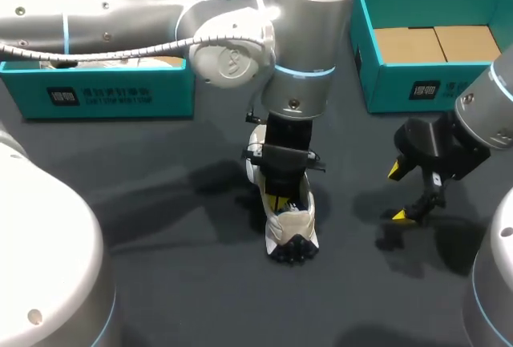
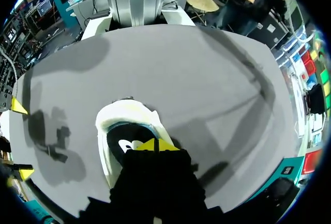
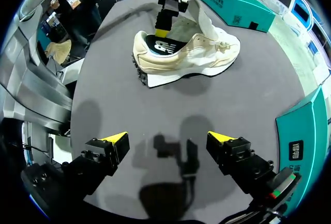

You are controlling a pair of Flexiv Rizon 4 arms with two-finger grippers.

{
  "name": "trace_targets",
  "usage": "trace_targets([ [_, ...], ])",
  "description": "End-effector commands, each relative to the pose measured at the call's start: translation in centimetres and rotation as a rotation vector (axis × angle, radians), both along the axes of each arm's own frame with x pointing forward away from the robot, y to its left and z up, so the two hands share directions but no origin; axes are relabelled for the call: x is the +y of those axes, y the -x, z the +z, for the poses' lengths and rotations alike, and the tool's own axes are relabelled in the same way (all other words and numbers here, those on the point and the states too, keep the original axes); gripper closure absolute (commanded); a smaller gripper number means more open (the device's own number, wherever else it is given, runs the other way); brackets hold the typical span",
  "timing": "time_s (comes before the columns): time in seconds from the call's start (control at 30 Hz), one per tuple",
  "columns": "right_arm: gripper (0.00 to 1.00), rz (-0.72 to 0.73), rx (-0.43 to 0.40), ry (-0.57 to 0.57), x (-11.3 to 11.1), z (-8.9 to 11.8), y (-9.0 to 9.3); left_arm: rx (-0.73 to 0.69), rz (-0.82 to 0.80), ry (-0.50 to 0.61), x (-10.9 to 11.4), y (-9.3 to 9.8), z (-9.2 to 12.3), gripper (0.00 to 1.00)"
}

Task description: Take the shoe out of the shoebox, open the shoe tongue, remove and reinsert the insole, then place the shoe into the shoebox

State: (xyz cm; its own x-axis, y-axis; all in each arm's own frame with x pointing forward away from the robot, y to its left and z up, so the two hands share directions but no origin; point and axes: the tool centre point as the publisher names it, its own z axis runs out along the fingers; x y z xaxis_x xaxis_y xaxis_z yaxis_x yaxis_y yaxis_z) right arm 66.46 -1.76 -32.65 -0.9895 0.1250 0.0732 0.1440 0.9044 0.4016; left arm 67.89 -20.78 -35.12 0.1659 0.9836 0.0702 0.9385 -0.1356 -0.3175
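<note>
A cream sneaker (image 1: 295,225) stands on the dark table near its middle, its dark-soled heel toward the front edge. My left arm comes across from the left, and its gripper (image 1: 280,201) points straight down into the shoe's opening. Seen from the left wrist, the gripper (image 2: 154,145) is shut, its yellow tips together on the black insole (image 2: 124,140); whether it pinches the insole I cannot tell. From the right wrist, the shoe (image 3: 207,53) lies ahead with its tongue (image 3: 202,14) raised. My right gripper (image 3: 168,138) hangs open and empty to the shoe's right (image 1: 398,193).
Two teal shoeboxes stand at the back of the table. The left box (image 1: 104,94) lies partly under my left arm. The right box (image 1: 417,82) has a cardboard floor. Bare table lies in front of and beside the shoe.
</note>
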Motion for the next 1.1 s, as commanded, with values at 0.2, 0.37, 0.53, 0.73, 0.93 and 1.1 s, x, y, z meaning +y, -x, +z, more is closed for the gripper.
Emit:
trace_targets([
  [0.2, 0.00, -0.001, -0.002, 0.002, 0.0, 0.1, 0.2, -0.004, 0.001, -0.012, -0.2, 0.7, -2.5, 1.00],
  [0.37, 0.00, -0.001, -0.002, 0.002, 0.0, 0.1, 0.2, -0.015, 0.004, 0.012, 0.1, 0.5, -1.2, 1.00],
  [0.53, 0.00, -0.001, -0.002, 0.002, 0.0, 0.1, 0.2, -0.034, -0.006, 0.039, 0.6, 0.5, 0.6, 1.00],
  [0.73, 0.00, -0.001, -0.002, 0.002, 0.0, 0.1, 0.2, -0.034, -0.031, -0.007, 0.3, 1.2, -1.1, 1.00],
  [0.93, 0.00, -0.001, -0.002, 0.002, 0.0, 0.1, 0.2, -0.031, -0.017, -0.048, -0.4, 1.0, -3.9, 1.00],
  [1.1, 0.00, -0.001, -0.002, 0.002, 0.0, 0.1, 0.2, -0.029, 0.006, -0.040, -0.9, 0.8, -5.5, 1.00],
])
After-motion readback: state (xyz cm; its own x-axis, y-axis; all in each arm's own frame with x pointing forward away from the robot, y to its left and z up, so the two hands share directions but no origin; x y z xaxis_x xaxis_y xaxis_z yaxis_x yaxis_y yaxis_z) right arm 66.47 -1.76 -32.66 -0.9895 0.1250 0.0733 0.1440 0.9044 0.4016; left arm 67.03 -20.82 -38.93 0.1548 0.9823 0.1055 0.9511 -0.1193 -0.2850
